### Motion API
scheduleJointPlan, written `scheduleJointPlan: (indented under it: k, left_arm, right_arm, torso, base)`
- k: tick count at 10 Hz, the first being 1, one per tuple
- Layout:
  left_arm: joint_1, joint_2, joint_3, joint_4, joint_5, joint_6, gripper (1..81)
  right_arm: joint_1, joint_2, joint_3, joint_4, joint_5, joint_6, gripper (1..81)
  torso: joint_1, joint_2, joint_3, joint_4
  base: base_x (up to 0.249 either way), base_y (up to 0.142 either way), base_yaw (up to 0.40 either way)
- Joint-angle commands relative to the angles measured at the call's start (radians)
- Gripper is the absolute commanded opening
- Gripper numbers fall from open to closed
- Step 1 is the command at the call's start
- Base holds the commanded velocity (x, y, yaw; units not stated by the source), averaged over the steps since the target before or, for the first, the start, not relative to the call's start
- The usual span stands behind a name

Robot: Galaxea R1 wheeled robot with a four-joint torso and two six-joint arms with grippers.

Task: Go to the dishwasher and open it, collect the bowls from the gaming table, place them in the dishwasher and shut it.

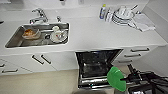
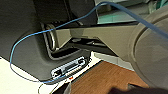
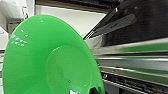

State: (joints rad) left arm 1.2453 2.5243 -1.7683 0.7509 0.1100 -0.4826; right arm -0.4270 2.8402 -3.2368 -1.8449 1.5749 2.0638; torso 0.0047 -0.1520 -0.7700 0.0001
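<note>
Dishwasher stands open under the white worktop, its door folded down toward the robot and its dark inside with racks showing; I take it as the landmark for all places. On the worktop above it and to its left the steel sink holds some used dishes, and above it to its right there is a stack of plates with a bottle beside. Just in front of the dishwasher, at the right corner of its lowered door, the green bowl is carried tilted on its edge, with its hollow side toward the right wrist camera. I judge this bowl as light, stiff plastic with a smooth and a little slippery surface, not fragile; the thin rim is the natural place to take hold of it. The right hand is closed on the rim of the green bowl, on the side away from the dishwasher, and it touches nothing else that I can see. For the left hand, I cannot tell its state.
</note>
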Motion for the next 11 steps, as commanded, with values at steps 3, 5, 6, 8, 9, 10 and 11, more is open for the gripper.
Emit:
scheduleJointPlan:
  k: [3,5,6,8,9,10,11]
  left_arm:
    - [0.05,0.047,-0.082,0.008,0.045,0.004,81.1]
    - [0.076,0.09,-0.176,-0.004,0.043,0.001,81.1]
    - [0.095,0.107,-0.221,-0.002,0.04,0.002,81.1]
    - [0.113,0.124,-0.266,-0.004,0.04,0.002,81.1]
    - [0.116,0.133,-0.286,-0.005,0.04,0.002,81.1]
    - [0.121,0.136,-0.29,-0.005,0.04,0.002,81.1]
    - [0.131,0.136,-0.292,-0.004,0.042,0.002,81.1]
  right_arm:
    - [0.299,0.103,0.008,-0.137,-0.081,0.093,1.0]
    - [0.306,0.184,0.022,-0.194,-0.165,0.113,1.0]
    - [0.311,0.214,0.022,-0.223,-0.217,0.117,1.0]
    - [0.331,0.221,0.022,-0.231,-0.288,0.156,1.0]
    - [0.343,0.219,0.022,-0.266,-0.334,0.17,1.0]
    - [0.36,0.218,0.022,-0.319,-0.39,0.2,1.0]
    - [0.383,0.215,0.022,-0.345,-0.417,0.219,1.0]
  torso:
    - [0.0,0.0,0.0,0.0]
    - [0.0,0.0,0.0,0.0]
    - [0.0,0.0,0.0,0.0]
    - [0.0,0.0,0.0,0.0]
    - [0.0,0.0,0.0,0.0]
    - [0.0,0.0,0.0,0.0]
    - [0.0,0.0,0.0,0.0]
  base:
    - [0.0,0.0,0.0]
    - [0.0,0.0,0.0]
    - [0.0,0.0,0.0]
    - [0.0,0.0,0.0]
    - [0.0,0.0,0.0]
    - [0.0,0.0,0.0]
    - [0.0,0.0,0.0]
